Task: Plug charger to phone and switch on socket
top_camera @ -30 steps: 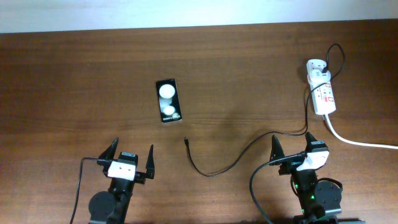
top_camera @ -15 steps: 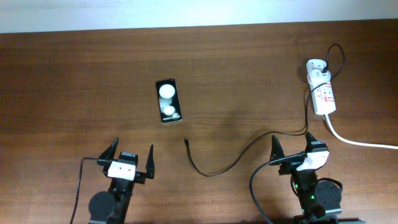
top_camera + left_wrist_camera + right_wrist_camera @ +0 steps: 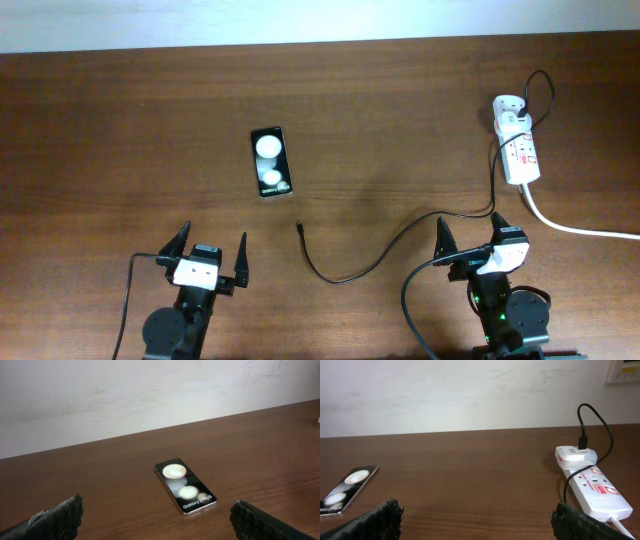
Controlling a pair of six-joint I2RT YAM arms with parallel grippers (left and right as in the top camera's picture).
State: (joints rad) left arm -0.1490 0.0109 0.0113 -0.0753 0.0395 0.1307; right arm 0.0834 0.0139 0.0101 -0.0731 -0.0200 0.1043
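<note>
The phone lies flat on the brown table, left of centre, two white spots on its glossy face; it also shows in the left wrist view and the right wrist view. The charger, a thin black cable, runs from the white adapter across the table to its plug tip, below and right of the phone. The socket, a white power strip, lies at the far right and shows in the right wrist view. My left gripper and right gripper are open and empty near the front edge.
A thick white cord runs from the power strip off the right edge. A white wall rises behind the table's far edge.
</note>
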